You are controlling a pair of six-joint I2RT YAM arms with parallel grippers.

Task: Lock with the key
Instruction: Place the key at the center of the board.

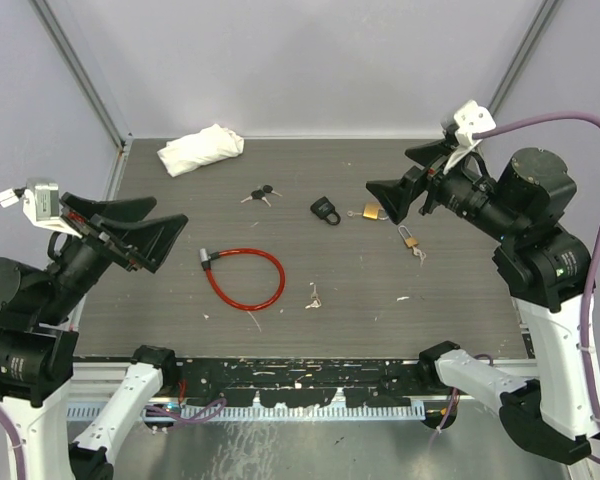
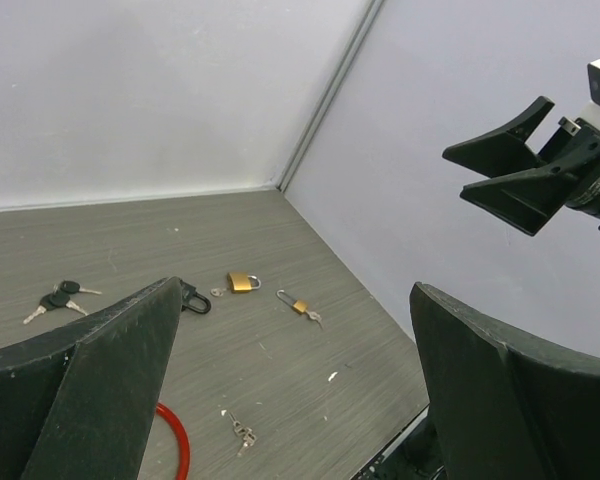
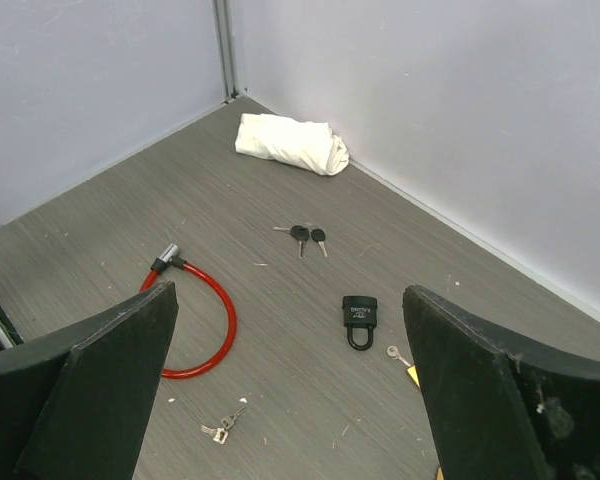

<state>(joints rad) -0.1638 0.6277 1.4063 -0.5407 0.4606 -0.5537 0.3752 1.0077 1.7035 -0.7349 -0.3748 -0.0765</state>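
Both arms rise from the near edge of the worktop [image 1: 460, 300] and hang above it, neither touching anything. The left gripper [image 1: 168, 222] is over the left edge with its jaws spread wide and nothing between them. The right gripper [image 1: 388, 170] is over the right side, farther back, with its jaws spread just as wide and also empty.

Nearest the near edge, left of the middle, lies a red cable lock [image 1: 246, 281], curled in a loop with its metal head at the left end. Just right of it, near the middle of the worktop, is a small key bunch [image 1: 313, 297], apart from the cable.

Farther back and toward the right edge lies a small brass padlock [image 1: 409, 238] with a key at its near end. I cannot tell whether that key is in the lock.

Beyond it, below the right gripper's fingers, a larger brass padlock [image 1: 374, 213] lies flat with a silver key [image 1: 354, 213] just beside it on the left. A black padlock [image 1: 326, 210] lies near them, closer to the middle, its shackle pointing toward the near edge.

Left of that and slightly farther back are three black-headed keys [image 1: 262, 194].

A folded white cloth [image 1: 201, 150] lies in the far left corner.
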